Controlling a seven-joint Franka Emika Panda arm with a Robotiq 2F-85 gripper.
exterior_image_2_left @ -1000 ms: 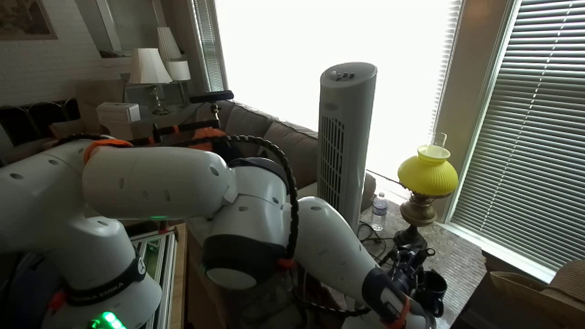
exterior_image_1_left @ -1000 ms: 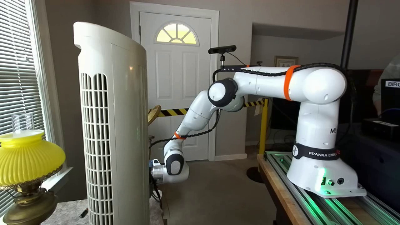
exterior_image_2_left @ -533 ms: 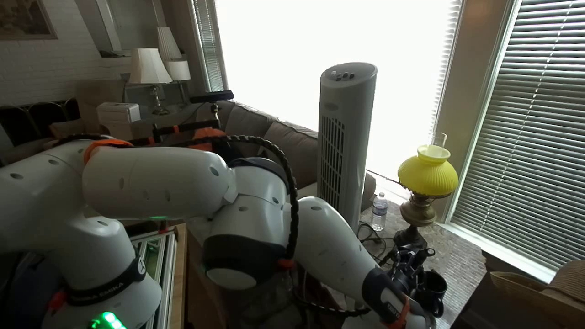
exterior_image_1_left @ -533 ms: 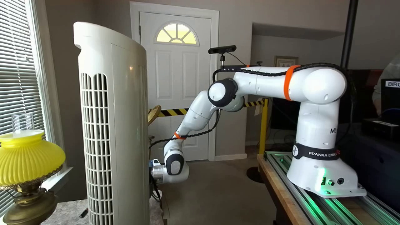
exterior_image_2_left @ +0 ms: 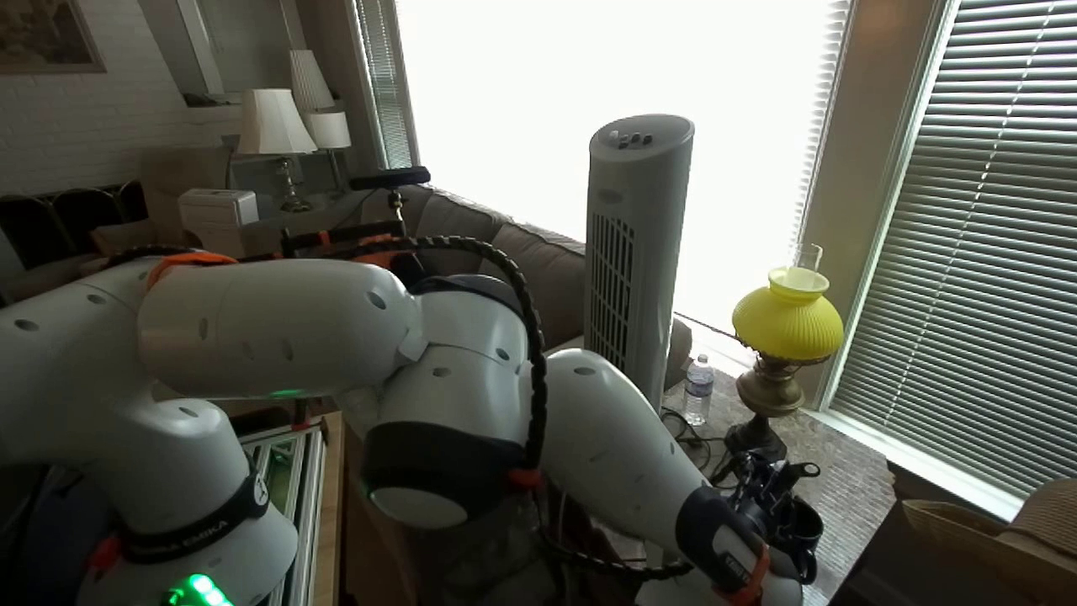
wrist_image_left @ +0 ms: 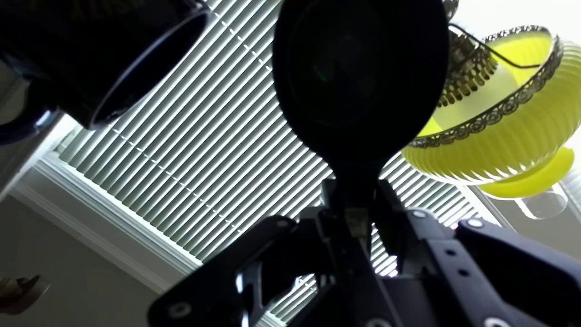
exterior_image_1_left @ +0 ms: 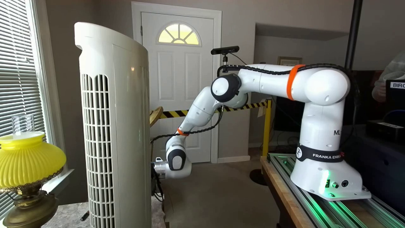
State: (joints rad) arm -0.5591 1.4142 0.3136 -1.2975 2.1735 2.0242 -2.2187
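Note:
In the wrist view, which stands upside down, my gripper (wrist_image_left: 356, 195) is shut on the narrow neck of a black spoon-shaped thing (wrist_image_left: 345, 77). Its round, dark head spreads out beyond the fingertips. A dark mug (wrist_image_left: 91, 59) with a handle shows at the upper left there, apart from the held thing. In an exterior view my gripper (exterior_image_2_left: 761, 488) is close beside and above the mug (exterior_image_2_left: 806, 539), partly overlapping it, so the exact gap cannot be told. The tower fan hides the gripper in the remaining view.
A tall tower fan (exterior_image_2_left: 639, 252) and a brass lamp with a yellow shade (exterior_image_2_left: 787, 324) stand on the table (exterior_image_2_left: 850, 471). A water bottle (exterior_image_2_left: 698, 391) and loose cables (exterior_image_2_left: 690, 433) lie between them. A cardboard box (exterior_image_2_left: 968, 539) is beyond the table's edge. A black marker (exterior_image_1_left: 84, 216) lies near the fan.
Over the last half second the arm has risen a little, and the gripper has shifted slightly to the right beside the mug. At the far right edge a person's hand has come into view.

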